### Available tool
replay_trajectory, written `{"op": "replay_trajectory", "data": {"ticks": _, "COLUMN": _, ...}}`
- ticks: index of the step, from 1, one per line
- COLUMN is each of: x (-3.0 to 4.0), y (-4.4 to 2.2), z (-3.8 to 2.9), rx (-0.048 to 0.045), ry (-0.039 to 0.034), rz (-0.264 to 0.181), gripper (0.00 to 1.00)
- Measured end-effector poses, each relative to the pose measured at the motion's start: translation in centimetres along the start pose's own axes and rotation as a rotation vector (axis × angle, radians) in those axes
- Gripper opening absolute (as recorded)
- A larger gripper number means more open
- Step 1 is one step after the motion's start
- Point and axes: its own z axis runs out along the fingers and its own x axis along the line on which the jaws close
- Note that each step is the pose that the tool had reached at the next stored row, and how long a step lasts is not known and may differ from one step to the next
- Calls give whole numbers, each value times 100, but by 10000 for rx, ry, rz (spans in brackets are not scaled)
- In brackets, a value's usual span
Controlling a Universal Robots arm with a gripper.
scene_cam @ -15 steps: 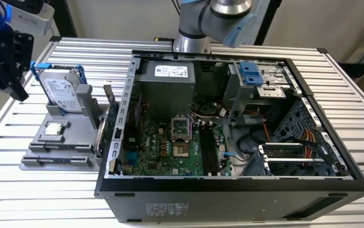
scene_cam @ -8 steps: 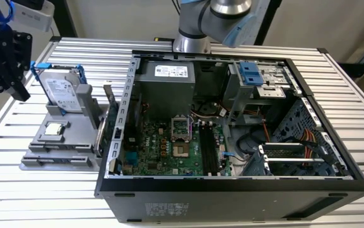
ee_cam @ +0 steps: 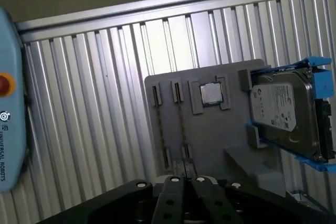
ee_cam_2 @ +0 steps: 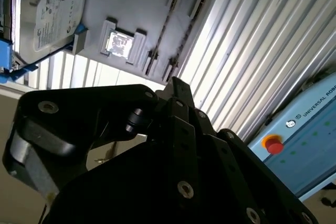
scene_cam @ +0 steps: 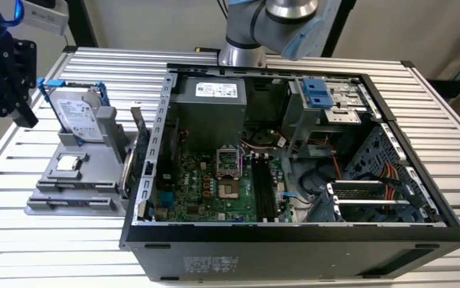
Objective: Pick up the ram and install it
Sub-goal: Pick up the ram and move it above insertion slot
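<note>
While the gripper (ee_cam: 186, 179) hung over the grey fixture (ee_cam: 210, 129) with jaws drawn together on nothing, I logged the ram (scene_cam: 134, 159), apparently on edge in the fixture's slotted holders, as light, stiff and fragile, best pinched mid-length across its bare long edges, clear of chips and contacts.

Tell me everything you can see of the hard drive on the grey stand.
The hard drive is a flat silver metal box with a white label, held in a blue plastic frame. It stands on edge, tilted slightly, between grey brackets of the stand, to the exterior view's left of the open computer case. Only the stand touches it.
</note>
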Motion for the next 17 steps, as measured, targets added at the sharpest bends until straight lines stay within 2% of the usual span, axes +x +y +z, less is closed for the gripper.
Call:
{"op": "replay_trajectory", "data": {"ticks": 10, "x": 0, "y": 0, "z": 2, "rx": -11, "ry": 12, "rz": -868, "gripper": 0}}
{"op": "replay_trajectory", "data": {"ticks": 17, "x": -17, "y": 3, "z": 3, "rx": -14, "ry": 25, "rz": -1238, "gripper": 0}}
